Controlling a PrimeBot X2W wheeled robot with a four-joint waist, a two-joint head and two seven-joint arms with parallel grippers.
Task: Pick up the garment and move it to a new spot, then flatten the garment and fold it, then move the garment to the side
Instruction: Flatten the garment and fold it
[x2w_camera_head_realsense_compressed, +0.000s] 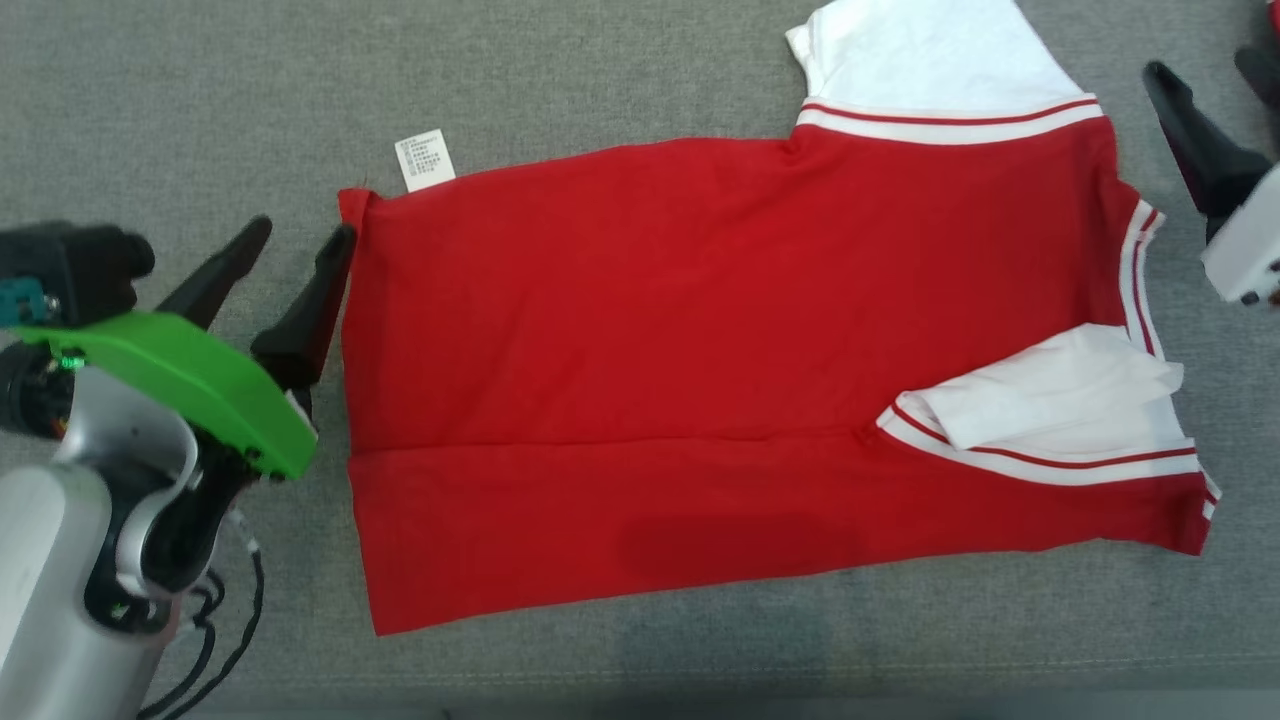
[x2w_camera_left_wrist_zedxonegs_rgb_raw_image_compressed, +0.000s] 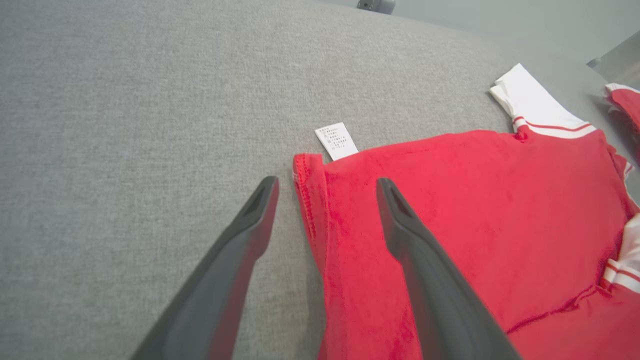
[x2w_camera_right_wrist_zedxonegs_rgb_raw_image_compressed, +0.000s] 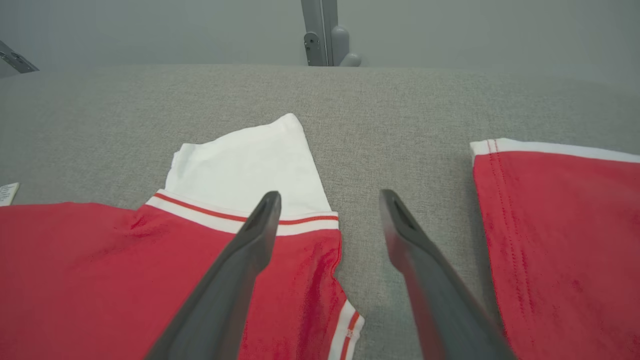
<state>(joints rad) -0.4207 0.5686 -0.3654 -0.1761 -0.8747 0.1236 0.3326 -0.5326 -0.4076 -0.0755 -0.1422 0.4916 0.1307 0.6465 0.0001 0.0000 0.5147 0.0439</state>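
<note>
both grippers wide open at the ends of a flat red shirt

the red shirt (x2w_camera_head_realsense_compressed: 700, 330) lies spread on the grey cloth-covered table (x2w_camera_head_realsense_compressed: 600, 80), in the middle of the head view, its hem toward the robot's left and its shoulders toward the right. one white sleeve (x2w_camera_head_realsense_compressed: 930, 55) with a red-striped band sticks out on the far side. the other white sleeve (x2w_camera_head_realsense_compressed: 1050, 400) is folded in over the red body on the near side. a long crease runs across the near part of the shirt. a small white label (x2w_camera_head_realsense_compressed: 425, 160) pokes out at the far corner of the hem.

the left gripper (x2w_camera_head_realsense_compressed: 303, 230) is at the hem, fingers spread wide and gripping nothing. in the left wrist view one finger is over the red cloth and the other over bare table, either side of the hem edge. whether it touches the cloth i cannot tell.

the right gripper (x2w_camera_right_wrist_zedxonegs_rgb_raw_image_compressed: 327, 194) is at the shoulder end, also spread wide and empty. one finger is over the striped band of the far sleeve, the other over bare table between the shirt and a second red garment (x2w_camera_right_wrist_zedxonegs_rgb_raw_image_compressed: 560, 240) lying near it.
</note>
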